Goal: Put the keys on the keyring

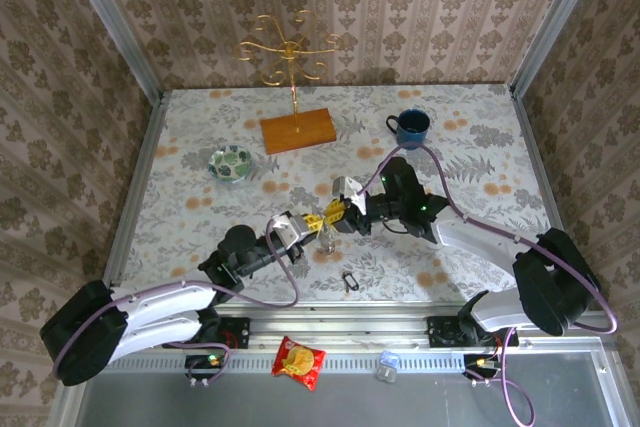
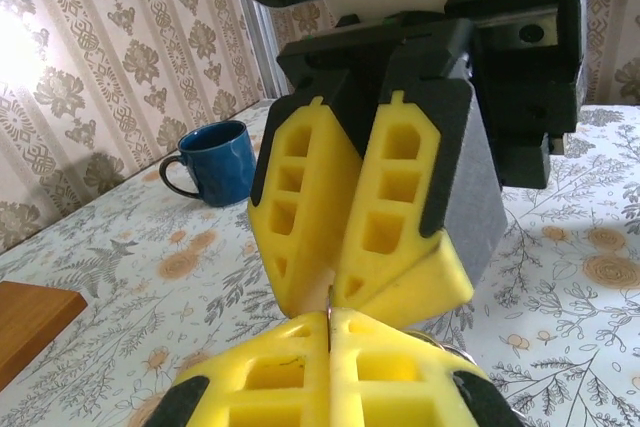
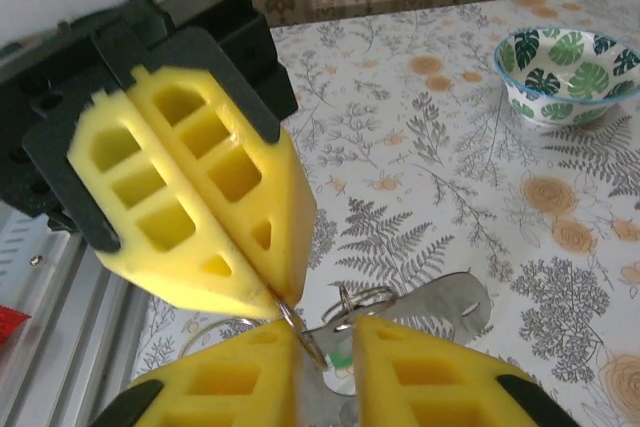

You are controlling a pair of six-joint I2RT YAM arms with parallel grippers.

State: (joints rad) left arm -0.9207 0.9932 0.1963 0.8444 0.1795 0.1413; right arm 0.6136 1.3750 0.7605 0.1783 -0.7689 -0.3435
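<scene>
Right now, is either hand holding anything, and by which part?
The left hand pinches a thin wire ring by its rim. The right hand does not grip it yet.

Showing matt yellow plastic with cut-out cells on the left gripper (image 2: 330, 325) and right gripper (image 3: 322, 335), backed by matt black plastic. Gleaming dully as flat grey metal in the keyring (image 3: 440, 297). Shining with a glossy glaze on the mug (image 2: 212, 162) and bowl (image 3: 565, 72). Lying matt and smooth as a printed covering over the counter (image 1: 470, 147). Glowing as smooth wood in the block (image 1: 298, 131), under a polished gold metal stand (image 1: 290, 52).
</scene>
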